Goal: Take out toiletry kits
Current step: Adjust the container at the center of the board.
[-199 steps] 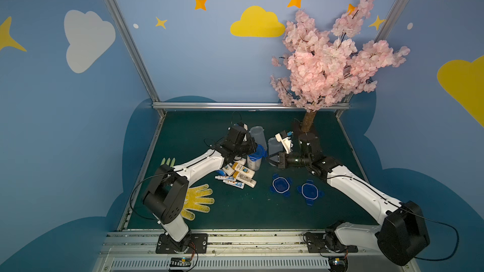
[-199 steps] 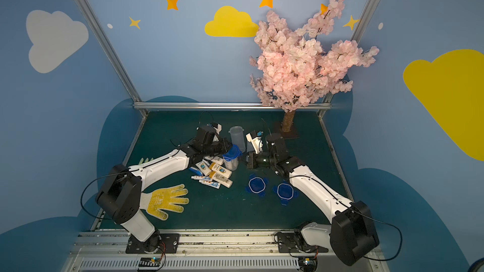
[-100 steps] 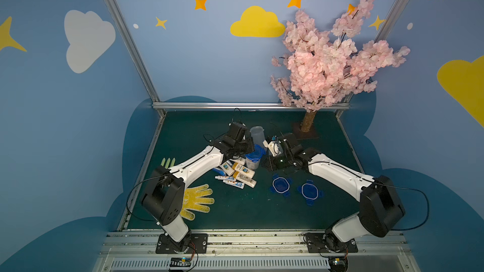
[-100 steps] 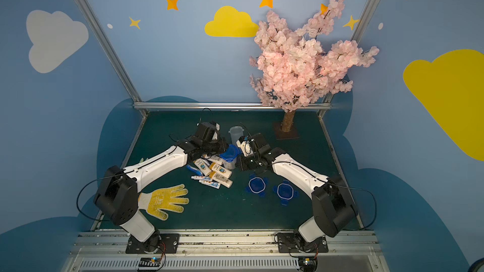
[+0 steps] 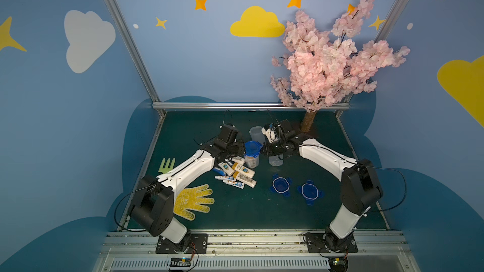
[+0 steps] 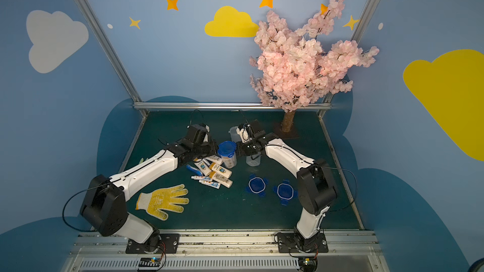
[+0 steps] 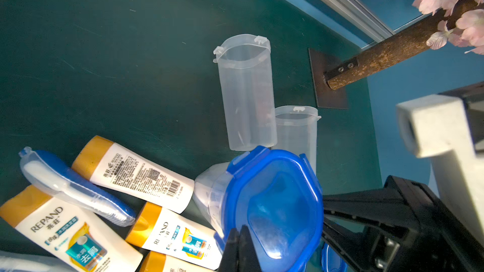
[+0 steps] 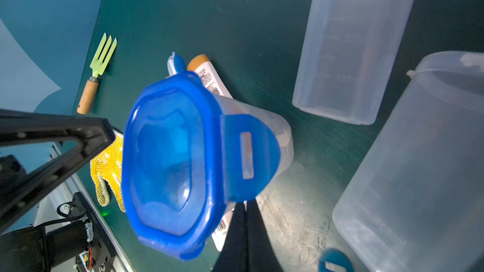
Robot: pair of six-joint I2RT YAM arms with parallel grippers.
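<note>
Flanking the lidded jar [image 5: 252, 158], the left gripper [image 5: 242, 150] and right gripper [image 5: 264, 150] are both clenched empty at the edges of its blue lid [image 5: 252, 146]. Loose toiletry kits [image 5: 239, 175] lie just beside the jar, and more seem to sit inside. Uneven prying could topple it onto them.

High twin overviews; close wrist views of lidded jar [image 7: 272, 205]

You're looking at the toiletry kits [image 5: 237, 175] in a loose pile mid-counter [image 5: 235, 213]: white bottles [image 5: 244, 171] with yellow caps lying flat, thin toothpaste tubes [image 5: 234, 184] on the near side, blue-and-white toothbrush [image 7: 76, 187] among the bottles.
</note>
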